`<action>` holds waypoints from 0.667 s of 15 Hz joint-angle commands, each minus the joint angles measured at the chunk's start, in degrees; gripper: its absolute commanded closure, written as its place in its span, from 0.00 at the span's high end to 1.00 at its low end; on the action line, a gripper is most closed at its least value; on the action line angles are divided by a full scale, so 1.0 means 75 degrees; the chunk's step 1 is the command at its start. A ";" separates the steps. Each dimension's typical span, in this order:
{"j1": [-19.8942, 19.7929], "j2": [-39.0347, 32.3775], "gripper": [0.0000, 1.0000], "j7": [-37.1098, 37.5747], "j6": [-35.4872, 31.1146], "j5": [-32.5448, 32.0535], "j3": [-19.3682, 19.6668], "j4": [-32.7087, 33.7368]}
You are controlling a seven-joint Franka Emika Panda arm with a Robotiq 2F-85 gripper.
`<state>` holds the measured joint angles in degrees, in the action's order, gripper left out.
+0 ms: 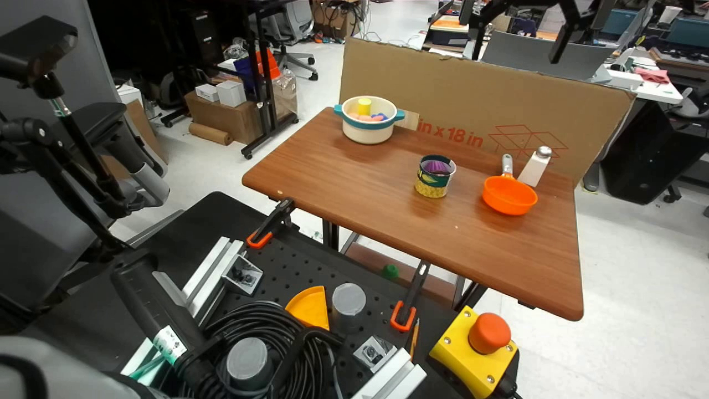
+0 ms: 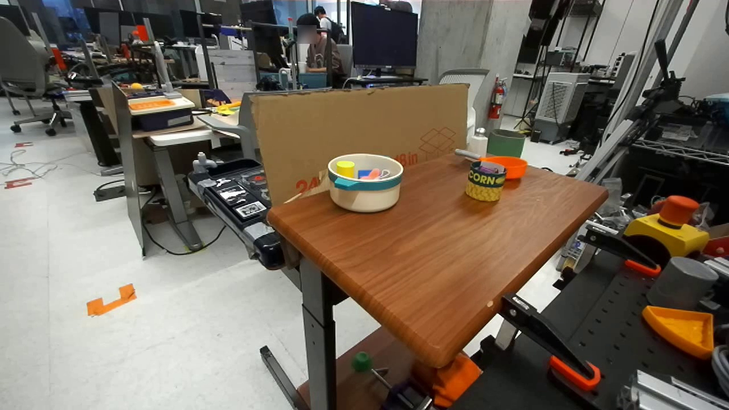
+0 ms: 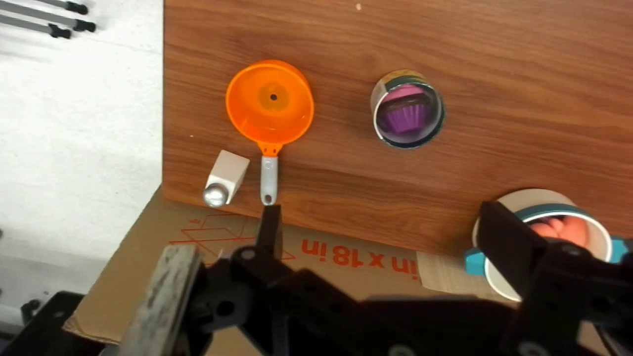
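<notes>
A pot (image 1: 368,134), cream and teal, stood at the far left of a brown table (image 1: 349,180), holding a yellow cylinder (image 1: 364,105) and small pink and blue pieces (image 1: 369,118). Near the table's middle, to the pot's right and well apart from it, stood a can (image 1: 431,189) with something purple (image 1: 436,167) inside. In an exterior view the gripper (image 1: 515,57) showed farther right, high above the table, its fingers (image 3: 509,242) released and spread wide; in the wrist view, one of them hid part of the pot. At the table's right lay an orange pan (image 1: 509,206), its grey handle (image 1: 507,164) pointing to the far side. A white shaker (image 1: 534,168) stood just right of the handle. Cardboard (image 1: 410,72) ran along the far edge. On the near side, a black board (image 1: 316,260) bore coiled cable (image 1: 260,315), with a red button (image 1: 489,332) at its right.
</notes>
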<state>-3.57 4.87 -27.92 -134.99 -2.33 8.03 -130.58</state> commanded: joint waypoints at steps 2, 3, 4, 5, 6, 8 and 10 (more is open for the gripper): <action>-0.0057 -0.0130 1.00 -0.0053 0.0315 -0.0004 -0.0061 0.0188; -0.0071 -0.0173 1.00 -0.0088 0.0295 -0.0085 -0.0053 0.0148; -0.0097 -0.0246 1.00 -0.0004 0.0289 -0.0218 -0.0051 0.0116; -0.0128 -0.0306 1.00 0.0171 0.0250 -0.0386 -0.0057 0.0094; -0.0159 -0.0360 1.00 0.0291 0.0135 -0.0515 -0.0051 0.0060; -0.0225 -0.0397 1.00 0.0731 0.0236 -0.0922 -0.0054 0.0042; -0.0274 -0.0362 1.00 0.1378 0.0238 -0.1387 -0.0059 -0.0035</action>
<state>-4.68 1.81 -22.70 -133.70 -8.73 8.05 -130.50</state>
